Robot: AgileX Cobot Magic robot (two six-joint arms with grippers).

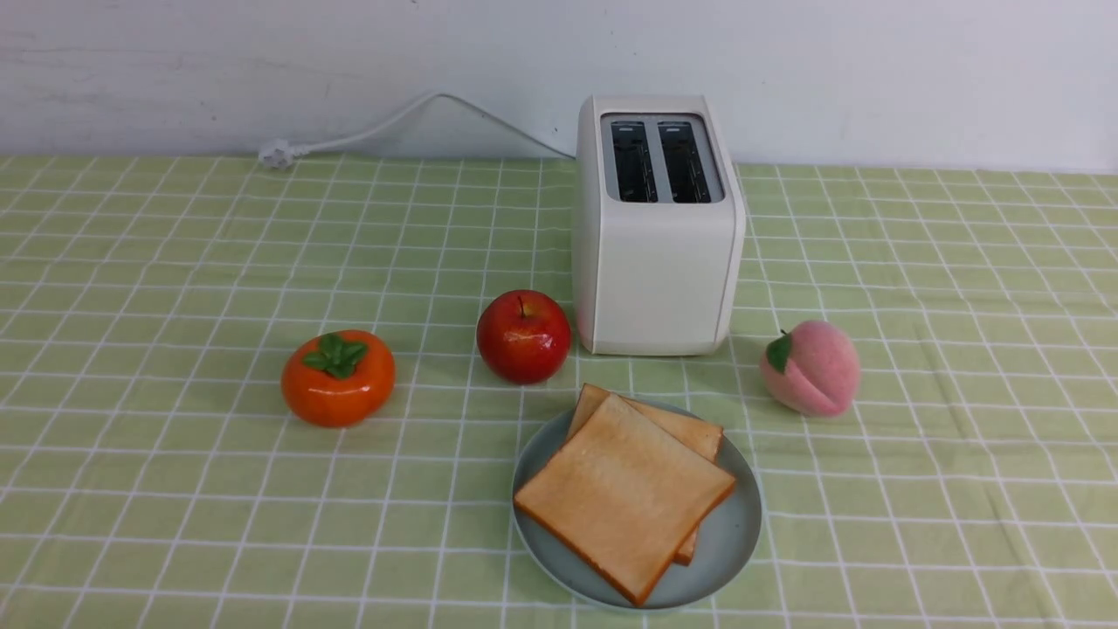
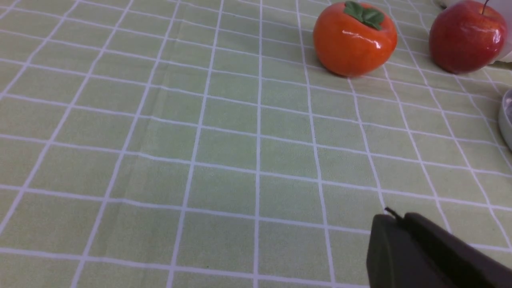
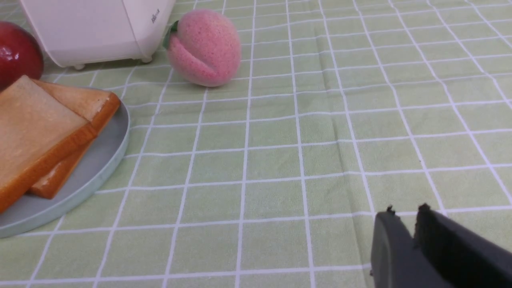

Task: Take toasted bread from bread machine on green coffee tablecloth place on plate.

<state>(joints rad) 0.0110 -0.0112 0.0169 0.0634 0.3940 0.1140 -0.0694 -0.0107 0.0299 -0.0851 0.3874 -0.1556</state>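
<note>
Two slices of toasted bread lie stacked on the plate in front of the bread machine; the top slice overlaps the lower one. The toaster's two slots are empty. All stand on the green coffee tablecloth. Neither gripper shows in the front view. My left gripper is shut and empty over bare cloth, with the plate's rim at the frame edge. My right gripper is part open and empty over cloth, apart from the plate and toast.
An orange persimmon and a red apple sit left of the plate, and a pink peach sits to its right. The toaster's white cord and plug run along the back wall.
</note>
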